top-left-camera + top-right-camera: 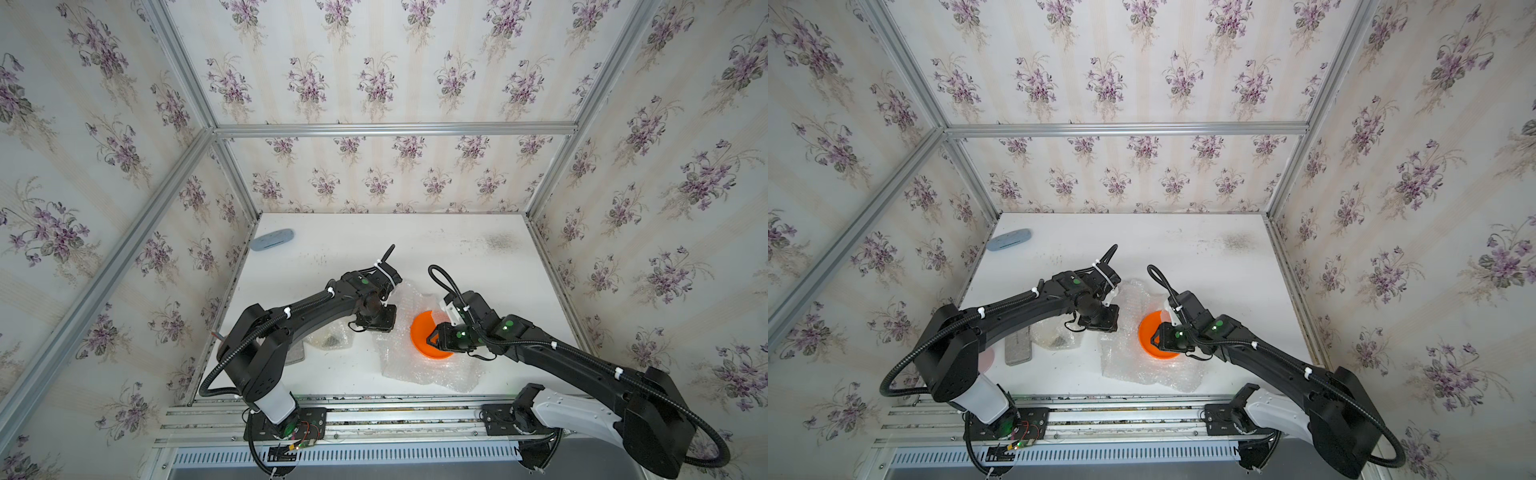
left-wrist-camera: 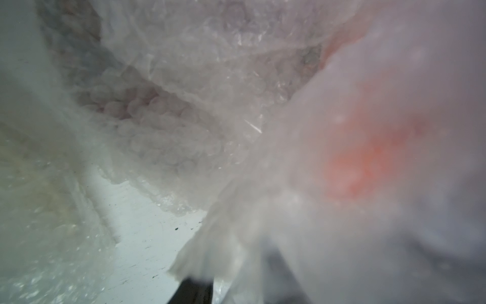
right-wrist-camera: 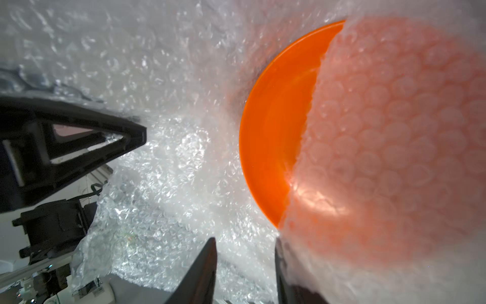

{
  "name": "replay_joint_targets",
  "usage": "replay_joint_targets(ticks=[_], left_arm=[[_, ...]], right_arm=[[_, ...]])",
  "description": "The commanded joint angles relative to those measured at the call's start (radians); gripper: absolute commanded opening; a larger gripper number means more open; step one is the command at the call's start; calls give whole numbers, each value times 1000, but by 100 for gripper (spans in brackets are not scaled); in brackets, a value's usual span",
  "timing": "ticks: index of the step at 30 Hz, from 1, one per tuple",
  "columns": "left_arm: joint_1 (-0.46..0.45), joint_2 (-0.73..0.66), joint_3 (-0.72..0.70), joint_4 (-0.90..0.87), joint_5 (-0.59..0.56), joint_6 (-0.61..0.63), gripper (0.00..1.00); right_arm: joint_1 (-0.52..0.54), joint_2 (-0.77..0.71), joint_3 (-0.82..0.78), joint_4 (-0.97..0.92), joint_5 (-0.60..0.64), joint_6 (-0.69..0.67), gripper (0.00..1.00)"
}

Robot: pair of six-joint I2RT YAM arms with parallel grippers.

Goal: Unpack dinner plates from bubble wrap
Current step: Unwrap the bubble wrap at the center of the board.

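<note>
1. The white worktop (image 1: 415, 249) is carrying everything, boxed in by flowered wall panels.
2. The big bubble wrap sheet (image 1: 419, 370) is lying opened out near the front edge, cradling the orange plate (image 1: 424, 336). In the right wrist view, a raised flap of it is covering much of the plate (image 3: 276, 131).
3. The left arm is stretching across the worktop and hiding part of what lies under it. There is a smaller wrapped bundle (image 1: 1054, 336) with something dark inside that I cannot make out, a flat grey slab (image 1: 1018, 347), and a pinkish disc (image 1: 986, 359) peeking out by the elbow.
4. The right gripper (image 1: 430, 337) is hovering over the plate. Its fingers (image 3: 205, 276) are standing apart with nothing between them, and the flap is leaning against one.
5. The left gripper (image 1: 374, 323) is pointing down at the sheet beside the plate, its tips hidden from above. In the blurred left wrist view, wrap is bunching into a fan at one dark finger (image 2: 192, 289), but the fingers are standing part open, not pinching it.
6. A pale blue oval object (image 1: 272, 240) is lying in the far left corner, well apart.
</note>
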Motion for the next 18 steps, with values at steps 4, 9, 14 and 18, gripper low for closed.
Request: replay_joint_targets(ticks=[4,9,14,18], left_arm=[[11,-26,-33,9,-21,10,34],[15,-20,-53,9,-20,15,34],[14,-26,-61,11,-24,3,34],[15,-25,-51,11,-26,4,35]], right_arm=[[-149,74,-13,89,75,-59,37],[-309,106,27,72,127,-130,37],[-339,106,135,-48,167,-254,46],[-265,32,163,-135,130,-368,60]])
